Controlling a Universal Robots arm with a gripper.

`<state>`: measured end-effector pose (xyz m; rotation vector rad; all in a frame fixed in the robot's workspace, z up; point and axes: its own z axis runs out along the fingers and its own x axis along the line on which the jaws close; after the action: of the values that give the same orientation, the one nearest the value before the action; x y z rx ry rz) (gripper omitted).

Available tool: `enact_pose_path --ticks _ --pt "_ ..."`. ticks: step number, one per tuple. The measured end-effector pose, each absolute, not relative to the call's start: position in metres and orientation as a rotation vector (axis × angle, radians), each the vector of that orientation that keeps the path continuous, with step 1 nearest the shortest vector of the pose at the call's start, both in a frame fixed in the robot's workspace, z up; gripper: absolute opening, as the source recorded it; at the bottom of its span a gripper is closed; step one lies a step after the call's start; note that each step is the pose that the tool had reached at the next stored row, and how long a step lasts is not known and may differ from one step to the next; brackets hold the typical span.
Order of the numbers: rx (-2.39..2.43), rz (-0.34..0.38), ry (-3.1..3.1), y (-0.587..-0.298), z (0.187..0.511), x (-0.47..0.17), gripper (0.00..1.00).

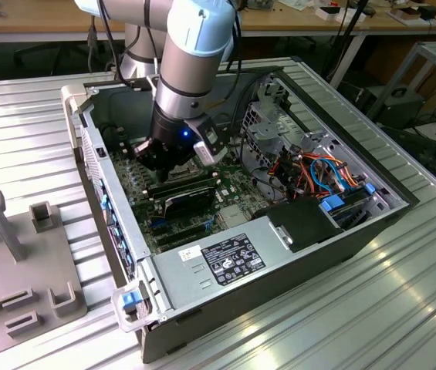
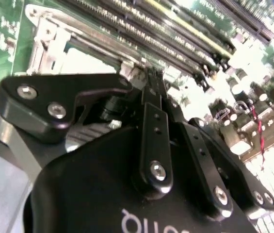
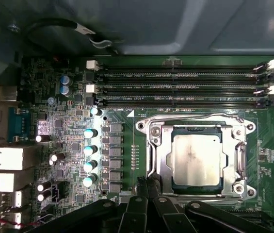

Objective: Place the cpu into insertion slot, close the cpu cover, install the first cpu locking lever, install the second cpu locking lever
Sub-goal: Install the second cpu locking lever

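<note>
We see the arm's black gripper (image 1: 158, 154) lowered inside the open black computer case (image 1: 318, 231), which lies on its side on the ribbed silvery metal tabletop (image 1: 403, 308). In the exterior view the gripper hangs over the green motherboard (image 1: 237, 185), close to the long black memory slots (image 1: 187, 189).

In the first wrist view the small flat square cpu (image 3: 196, 159), with its dull silver-grey metal top, sits in the insertion slot, a square socket with a silvery metal frame (image 3: 152, 130). The thin silvery cpu cover (image 3: 162, 160) lies flat around the chip, its square window framing the metal top. Beside the socket run four long black memory slots (image 3: 180, 87) with white or black end clips, and a row of small teal-topped capacitors (image 3: 90, 149) stands just on the other side.

The black fingers (image 3: 149, 189) meet at a narrow point at the edge of the socket frame, pressed together with no gap that we can make out. In the second wrist view the fingers (image 2: 152, 85) likewise come together at their tips, just above the socket's edge; whether they pinch anything there we cannot tell.

A grey plastic fixture tray (image 1: 25, 262) with upright posts lies on the tabletop, well apart from the case, at the exterior view's left.
</note>
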<state>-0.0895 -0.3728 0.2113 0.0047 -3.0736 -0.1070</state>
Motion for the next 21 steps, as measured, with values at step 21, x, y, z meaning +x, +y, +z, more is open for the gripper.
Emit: enact_pose_path --ticks 21 --pt "0.169 -0.100 -3.066 -0.371 0.259 -0.088 0.11"
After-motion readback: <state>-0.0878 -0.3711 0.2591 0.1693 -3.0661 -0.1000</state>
